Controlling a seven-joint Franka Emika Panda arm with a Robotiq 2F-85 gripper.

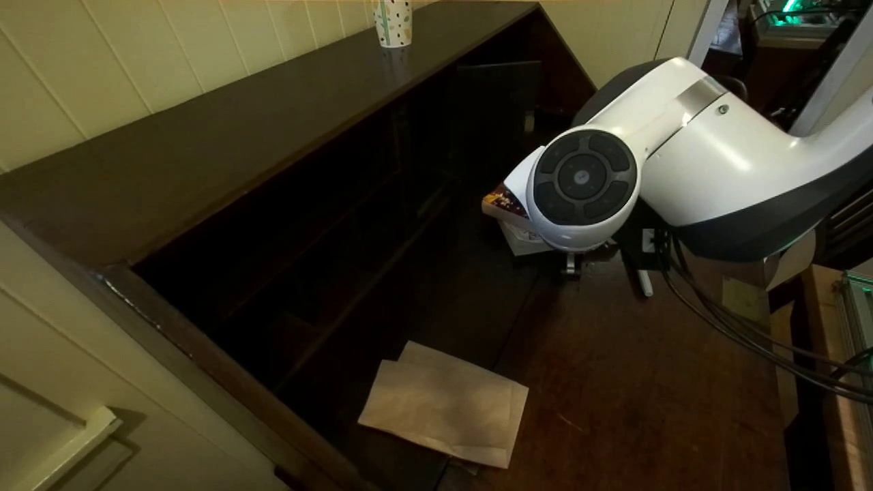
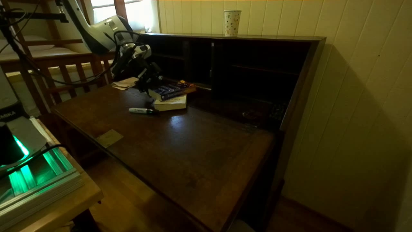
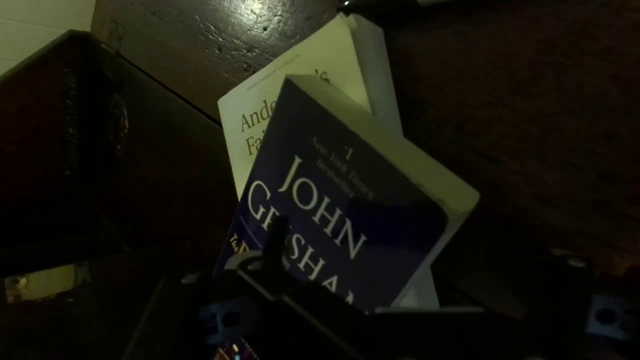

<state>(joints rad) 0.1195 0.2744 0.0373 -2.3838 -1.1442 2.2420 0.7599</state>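
The hand (image 3: 410, 315) is hanging at one end of a pair of stacked books, its fingers standing spread well apart, with no grip on anything showing. The dark-blue book (image 3: 325, 200), bearing the name John Grisham, is lying askew on top of the pale book (image 3: 315, 65), which is resting on the counter (image 2: 180, 148); one corner of the upper cover is sticking out past the lower. In the wrist view the hand is hiding the lower end of the dark-blue book, so the pictures are leaving it unclear whether the two are touching. Judging by this pose, the step in hand is looking like lining up with the dark-blue book. A next move on it would be calling for the fingers to be straddling that book alone, squared to its edges, since the pale book is sitting directly beneath and could be sliding along with it. A marker (image 2: 141, 111) is lying just beside the books, brown papers (image 2: 125, 83) are lying farther along the counter, and a patterned cup (image 2: 232, 22) is standing on the shelf unit (image 1: 239, 157), well apart.
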